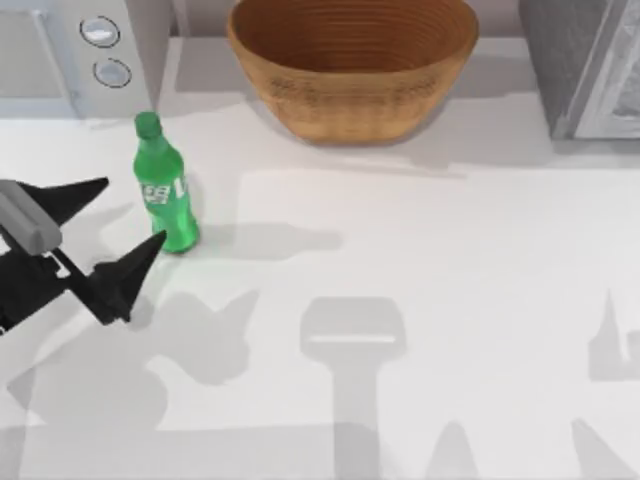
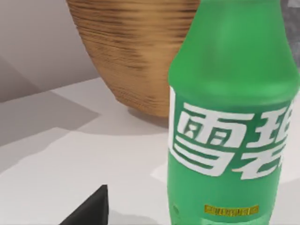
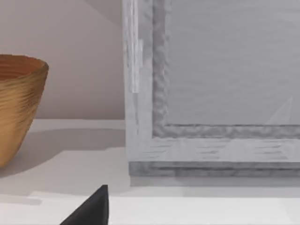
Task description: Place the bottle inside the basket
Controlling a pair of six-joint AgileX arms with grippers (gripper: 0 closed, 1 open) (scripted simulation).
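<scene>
The bottle (image 1: 165,190) stands upright on the white table (image 1: 400,260), toward the left side in the top view, its green cap (image 1: 147,124) on and its white-and-green label band (image 1: 160,192) facing partly toward the front. It rests on the table surface alone, well apart from the basket (image 1: 352,65), which sits at the back of the table near the middle, its ribbed darker interior open upward and holding nothing. In the left wrist view the bottle (image 2: 232,122) looms close, its white lettering plain on the green body, with the woven wall of the basket (image 2: 136,51) behind it. The left gripper (image 1: 135,215) is at the table's left edge, just beside the bottle, its two dark pointed fingers spread wide: one fingertip (image 1: 95,185) lies to the left of the bottle's middle, the other (image 1: 150,248) reaches close to the bottle's base, and I cannot tell whether that tip touches it. Nothing is pinched between them. At the back left corner stands a grey appliance (image 1: 70,50) with two round knobs, and at the back right a grey box-like cabinet (image 1: 590,65). In the right wrist view that cabinet (image 3: 211,93) is close, the basket (image 3: 18,108) off to one side, and a dark fingertip (image 3: 91,208) of the right arm's gripper shows; whether that gripper is spread or pressed together cannot be told.
</scene>
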